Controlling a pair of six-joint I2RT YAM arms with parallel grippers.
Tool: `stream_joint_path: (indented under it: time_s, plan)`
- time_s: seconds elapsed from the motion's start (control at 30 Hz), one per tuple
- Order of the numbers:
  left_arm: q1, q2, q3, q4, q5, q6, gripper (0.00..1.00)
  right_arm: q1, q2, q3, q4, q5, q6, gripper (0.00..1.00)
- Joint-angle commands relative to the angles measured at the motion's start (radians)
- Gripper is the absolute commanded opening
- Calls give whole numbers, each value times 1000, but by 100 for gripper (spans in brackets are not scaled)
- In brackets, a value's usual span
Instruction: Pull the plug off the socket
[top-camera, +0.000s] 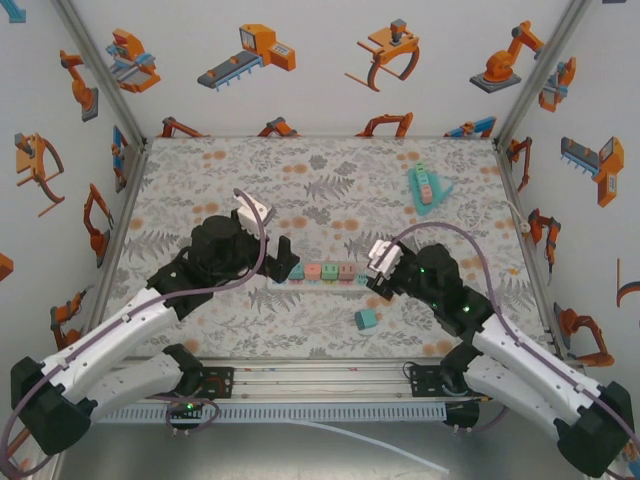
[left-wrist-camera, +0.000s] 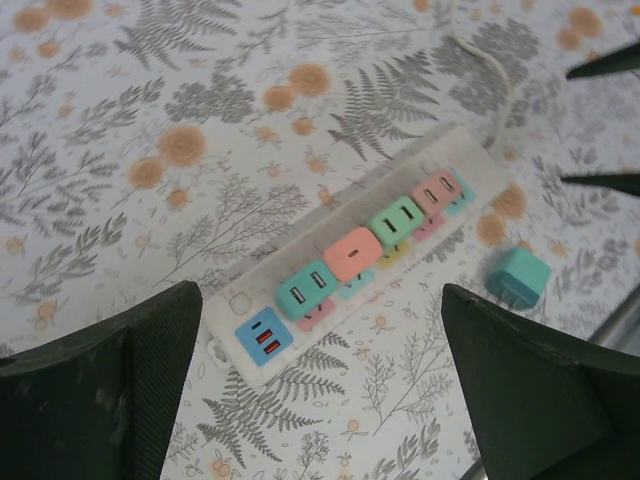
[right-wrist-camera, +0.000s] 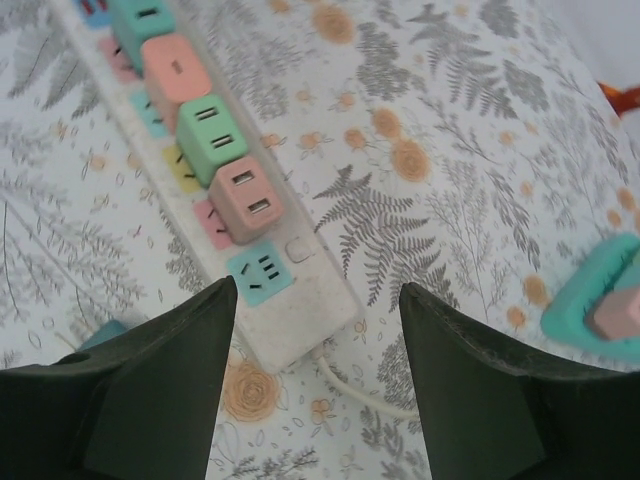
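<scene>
- Table (top-camera: 300, 200): floral mat, with the power strip (top-camera: 325, 272) mid-table. Its long axis runs left-right, one arm at each end.
- Left gripper (left-wrist-camera: 318, 295): jaws wide apart and empty, over the USB end.
- Right gripper (right-wrist-camera: 315, 290): jaws apart, clamped on nothing, over the cord end, above an empty socket (right-wrist-camera: 260, 272).
- Four plugs are seated in a row. The pink plug (right-wrist-camera: 248, 198) sits just ahead of the right jaws, so that arm is nearer. It's probably the target, but I can't tell for sure.
- Loose teal plug (top-camera: 366, 319): on the mat beside the strip, already out.
</scene>
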Motion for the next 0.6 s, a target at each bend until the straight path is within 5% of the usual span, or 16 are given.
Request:
stream_joint_path:
  time_s: [0.0, 0.17, 0.43, 0.57]
  plan:
    - [43, 44, 37, -7, -147, -208, 97, 7, 126, 85, -69, -163, -224, 62]
    - [143, 121, 80, -152, -166, -381, 97, 1, 349, 185, -89, -257, -274, 62]
    - [170, 227, 81, -259, -170, -401, 100, -16, 545, 271, -81, -325, -280, 59]
    - [172, 295, 86, -262, -164, -437, 91, -22, 600, 279, -79, -355, -281, 54]
